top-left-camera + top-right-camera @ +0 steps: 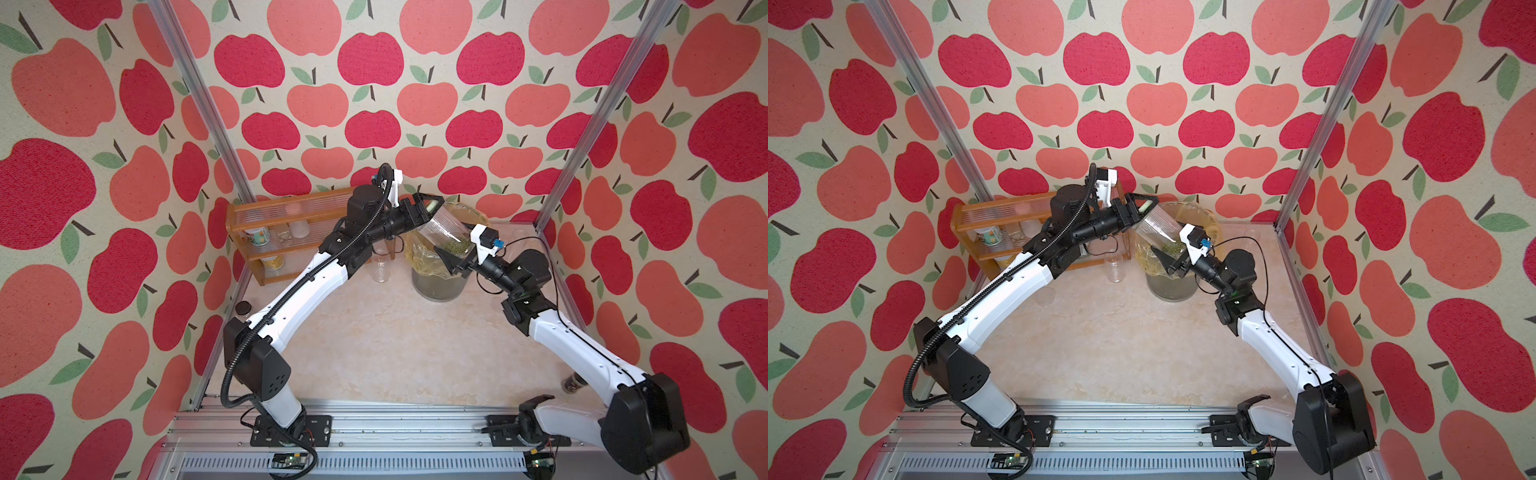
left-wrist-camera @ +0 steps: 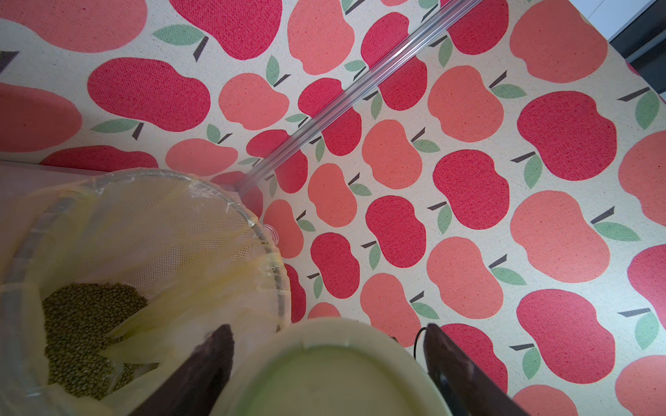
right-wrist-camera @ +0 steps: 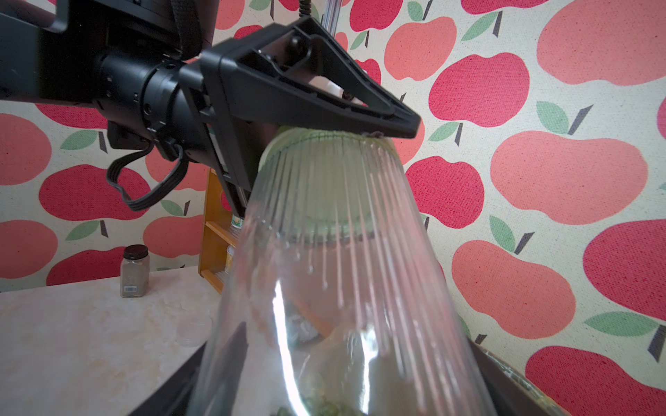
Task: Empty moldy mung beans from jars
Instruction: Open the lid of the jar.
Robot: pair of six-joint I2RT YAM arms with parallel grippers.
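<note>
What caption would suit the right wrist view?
Left gripper grips the pale green lid of the ribbed jar, mung beans inside.

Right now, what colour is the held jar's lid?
Pale green: the lid of the jar shows best in the left wrist view.

Above the bin the way is blocked: the tilted ribbed jar hangs there, the left gripper clamped on its lid end, the right gripper on its base. Just left of the bin stand a clear tube and the wooden rack; the tabletop in front of the bin lies open.
</note>
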